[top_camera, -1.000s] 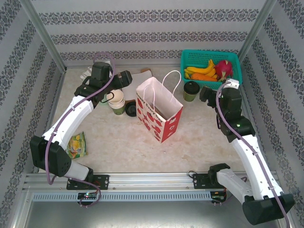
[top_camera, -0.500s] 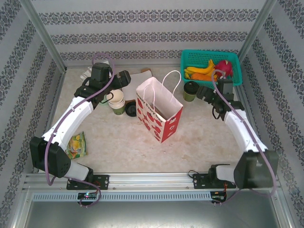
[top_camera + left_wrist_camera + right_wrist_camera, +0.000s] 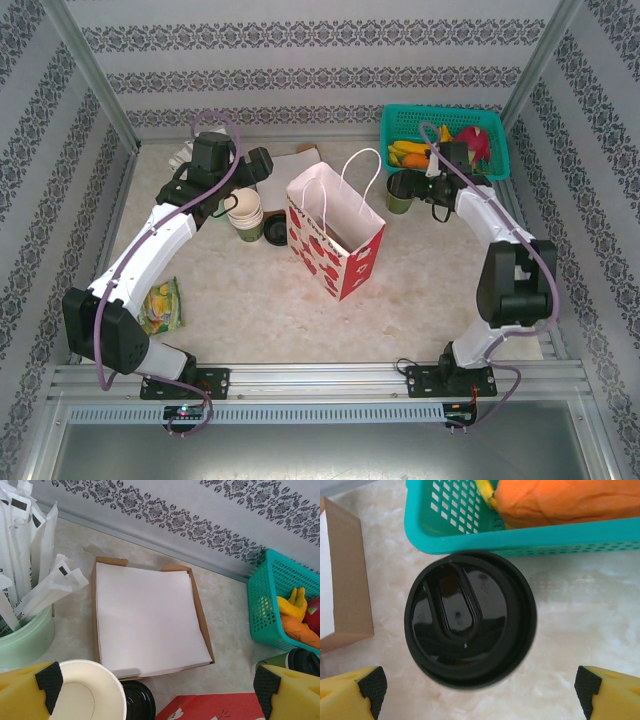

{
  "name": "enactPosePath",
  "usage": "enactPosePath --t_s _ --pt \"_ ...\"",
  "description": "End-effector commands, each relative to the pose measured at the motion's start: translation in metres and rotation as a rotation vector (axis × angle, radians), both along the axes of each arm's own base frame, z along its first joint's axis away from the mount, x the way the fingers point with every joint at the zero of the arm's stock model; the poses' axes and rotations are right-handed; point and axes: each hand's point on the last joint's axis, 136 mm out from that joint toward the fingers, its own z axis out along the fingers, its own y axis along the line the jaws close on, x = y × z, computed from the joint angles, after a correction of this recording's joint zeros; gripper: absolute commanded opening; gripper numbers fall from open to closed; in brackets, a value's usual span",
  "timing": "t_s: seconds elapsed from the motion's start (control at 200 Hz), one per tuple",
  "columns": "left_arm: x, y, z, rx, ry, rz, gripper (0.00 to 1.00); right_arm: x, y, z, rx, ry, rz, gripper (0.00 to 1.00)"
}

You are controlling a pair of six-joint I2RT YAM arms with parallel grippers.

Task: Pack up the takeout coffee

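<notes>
The right gripper (image 3: 481, 692) has been swung over the coffee (image 3: 470, 625) beside the basket (image 3: 530, 536), its jaws spread wide, nothing gripped.

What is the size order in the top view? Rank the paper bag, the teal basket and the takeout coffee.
1. Paper bag, though standing tall brings it nearer the camera, so its lead is unsure.
2. Teal basket, close behind.
3. Takeout coffee, clearly smallest.
</notes>
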Motion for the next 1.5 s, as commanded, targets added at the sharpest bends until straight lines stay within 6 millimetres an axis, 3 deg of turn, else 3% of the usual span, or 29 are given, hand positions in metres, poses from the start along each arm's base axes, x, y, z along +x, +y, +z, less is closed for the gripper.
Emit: enactPosePath --t_s 0.0,0.165,0.505,0.874,1.059,1.494 --pt "-0.002 0.009 0.012 -0.008 -0.008 0.045 1.0 0.009 0.002 -0.001 -0.019 0.012 0.062 0.98" --pt "-0.007 0.015 0.01 0.003 0.012 0.067 1.0 0.018 0.013 -0.013 0.023 0.053 0.116 0.98" --pt "-0.01 0.015 0.005 0.011 0.025 0.059 1.0 0.031 0.009 -0.028 0.011 0.092 0.096 0.98" --pt "-0.008 0.009 0.002 0.01 0.036 0.024 1.0 0.022 0.009 -0.034 0.031 0.142 0.064 0.83" --pt "-0.007 0.003 0.002 0.021 0.024 -0.017 1.0 0.0 0.01 -0.031 0.043 0.183 0.061 0.81" --pt "-0.007 -0.018 0.008 -0.085 0.028 -0.09 1.0 -0.077 0.011 -0.037 0.042 0.274 0.04 0.83"
